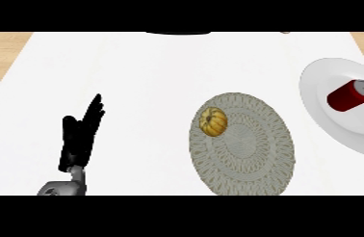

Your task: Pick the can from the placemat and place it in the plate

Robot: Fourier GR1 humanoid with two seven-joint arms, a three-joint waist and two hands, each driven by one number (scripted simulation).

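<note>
The can [346, 97], red with a pale end, is shown lying on its side on the plate [316, 94], at the right edge of the view; its long axis runs obliquely, the pale end pointing up and to the right. Part of the can is cut off by the frame. The placemat [245, 149], a round woven mat, is seen just left of the plate, and only a small golden, ribbed, pumpkin-like object [213, 121] rests on it, at its upper left rim. The can is therefore judged to be already at its destination, off the placemat. The left hand [80, 135] is found well left of the plate, beyond the placemat, with fingers straight and pointing up, nothing held; it is taken to be resting. The right hand is not shown, so no comparison of reach is possible. The can lies far to the right of the one visible hand
</note>
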